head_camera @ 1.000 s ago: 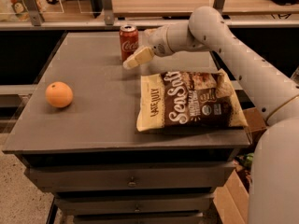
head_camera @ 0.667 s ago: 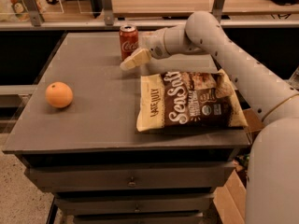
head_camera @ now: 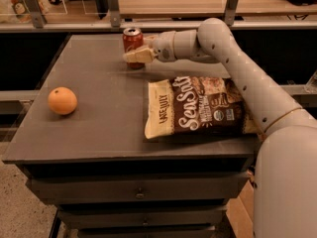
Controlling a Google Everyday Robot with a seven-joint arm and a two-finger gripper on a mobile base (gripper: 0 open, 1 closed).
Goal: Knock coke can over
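Camera view, looking down at a grey table (head_camera: 99,98) from its near side. I am watching the coke can (head_camera: 132,39), which is standing upright near the table's far edge, a little left of the middle, with its long axis running straight up and its silver top showing.

The pincer (head_camera: 132,56) has its fingers around the can's lower half, one in front and one behind, reaching in from the right and pointing left. Its cream tip is overlapping the can's base in this view, so I am not able to say whether it is touching the can or sitting just clear of it. The pincer is partly open.

The pale arm (head_camera: 233,58) is stretching back from the pincer to the right and curving down toward the near right corner.

I am judging that the can lies between the two fingers, so a push away from the camera, landing higher on the can's side, is the likeliest way to topple it.

A brown-and-cream chip bag (head_camera: 198,105) is lying flat in front of the arm. An orange (head_camera: 62,100) is sitting well apart, near the left edge.
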